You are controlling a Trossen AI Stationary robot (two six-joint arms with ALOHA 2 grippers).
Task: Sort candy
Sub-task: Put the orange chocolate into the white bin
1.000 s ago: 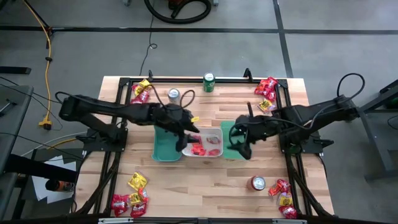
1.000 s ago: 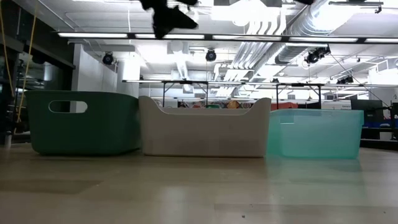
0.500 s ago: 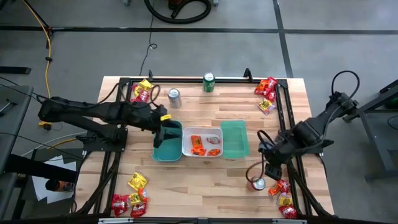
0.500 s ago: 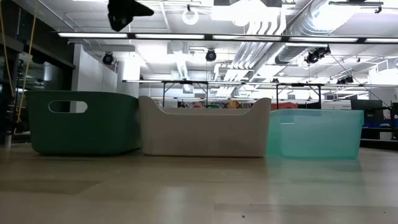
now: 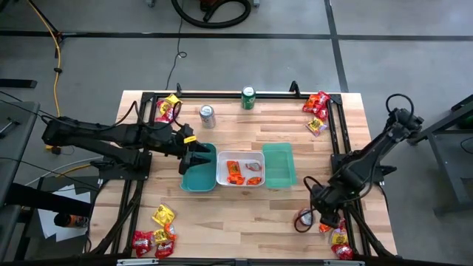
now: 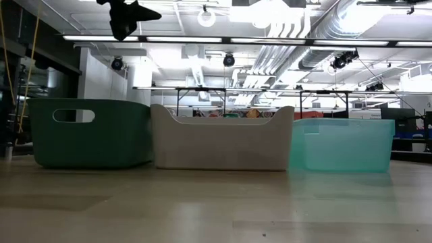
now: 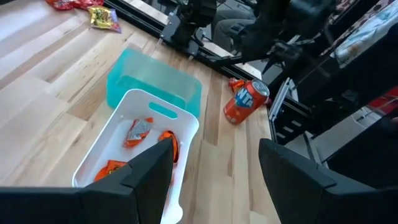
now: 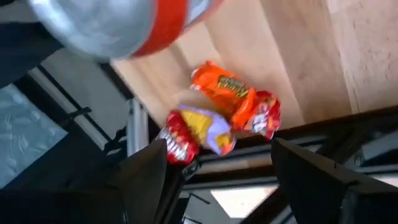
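Note:
Candy in red and orange wrappers (image 5: pixel 240 172) lies in the white tray (image 5: pixel 257 158), between a dark green tray (image 5: pixel 196 179) and a pale teal tray (image 5: pixel 278 164). More candy lies in piles at the table's corners; the near right pile (image 5: pixel 337 233) also shows in the right wrist view (image 8: pixel 221 106). My left gripper (image 5: pixel 198 157) hangs open above the green tray's left part, seen high up in the low view (image 6: pixel 125 13) and holding nothing (image 7: pixel 214 177). My right gripper (image 5: pixel 315 213) is open and points down beside the red can (image 5: pixel 304 219), over the near right pile (image 8: pixel 217 180).
A silver can (image 5: pixel 207 114) and a green can (image 5: pixel 248 97) stand near the far edge. Candy piles lie at far left (image 5: pixel 167 108), far right (image 5: pixel 318 112) and near left (image 5: pixel 155 233). A black frame rail (image 5: pixel 334 140) runs along each side. Bare wood lies in front of the trays.
My left gripper has drawn back from above the white tray toward the table's left, to above the green tray. My right gripper has swung from the teal tray toward the near right corner, sunk and tipped downward, and now hangs by the red can.

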